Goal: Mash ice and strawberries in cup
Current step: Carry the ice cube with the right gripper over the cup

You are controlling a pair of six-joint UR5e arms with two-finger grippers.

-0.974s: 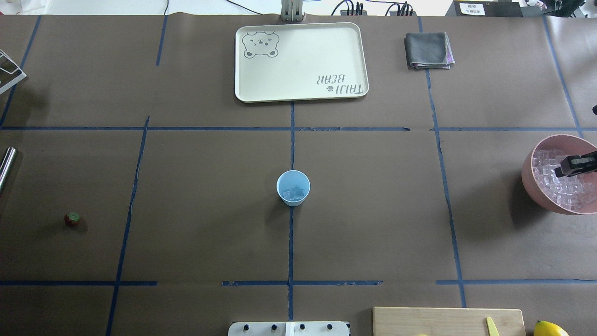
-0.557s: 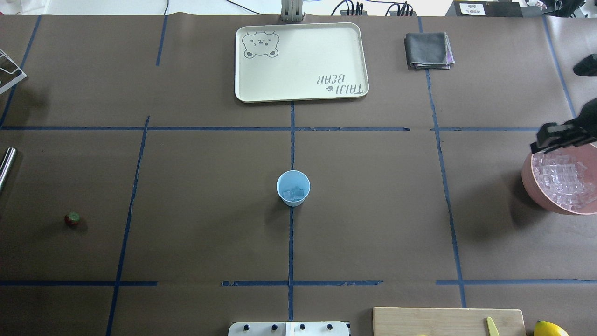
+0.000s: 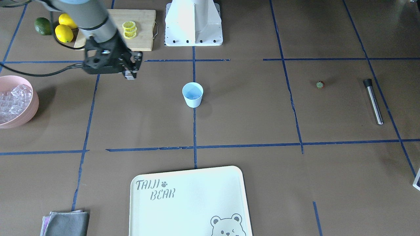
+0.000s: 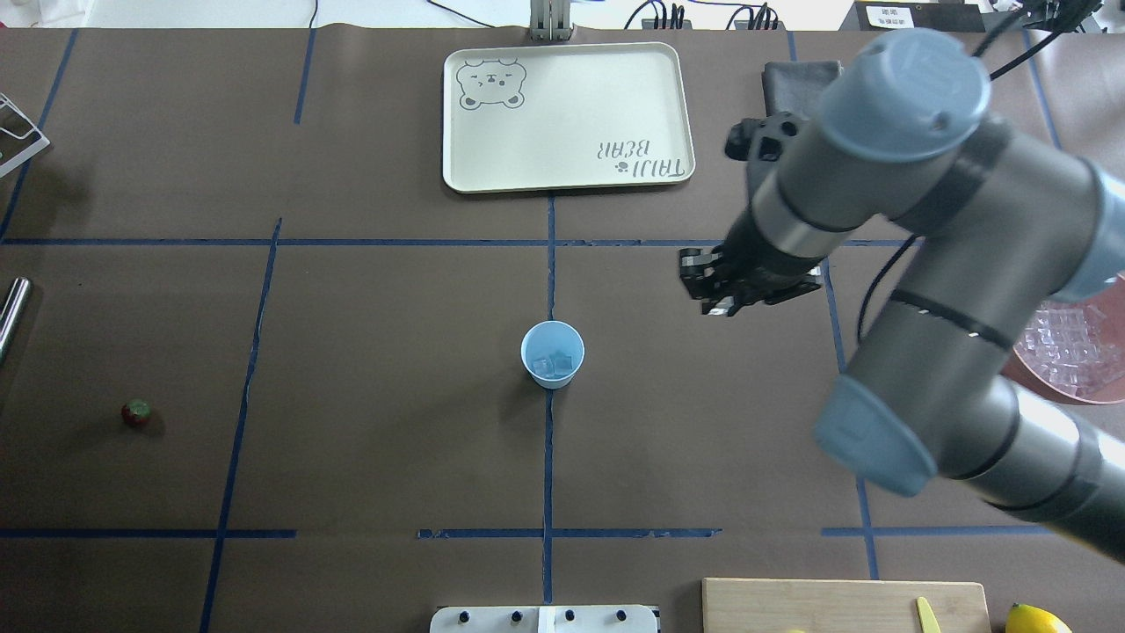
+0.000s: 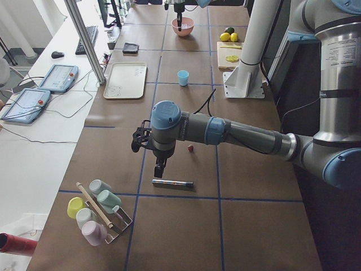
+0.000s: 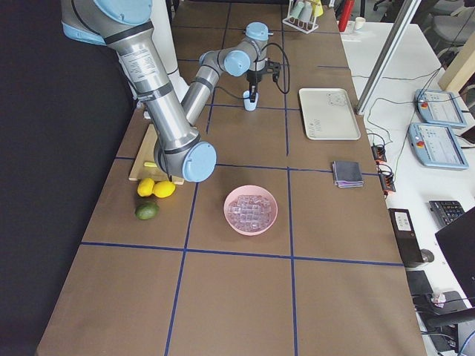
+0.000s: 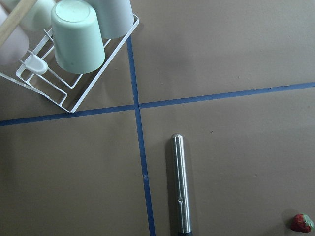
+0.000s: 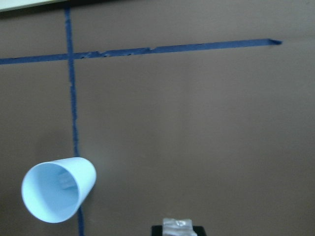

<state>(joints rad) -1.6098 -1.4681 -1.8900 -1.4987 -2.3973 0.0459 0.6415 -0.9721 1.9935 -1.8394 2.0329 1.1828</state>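
Observation:
The pale blue cup (image 4: 552, 353) stands upright at the table's middle with a few pieces of ice (image 4: 555, 362) inside. My right gripper (image 4: 710, 299) hangs above the table to the right of the cup, shut on one ice cube (image 8: 177, 224); the cup (image 8: 56, 191) shows to its left in the right wrist view. The strawberry (image 4: 135, 412) lies alone at the far left. My left gripper (image 5: 159, 169) hovers over a metal rod (image 5: 172, 183) near the strawberry (image 5: 190, 148); it is open.
A pink bowl (image 3: 24, 114) of ice sits at the robot's right table edge. A cream tray (image 4: 567, 114) and a grey cloth (image 3: 65, 223) lie at the far side. Cutting board (image 3: 144, 29), lemons (image 3: 64, 32) and a cup rack (image 7: 74, 54) stand at the margins.
My right arm has swung from the pink bowl leftward across the table toward the cup, with an ice cube in its gripper. Cup and strawberry have not moved.

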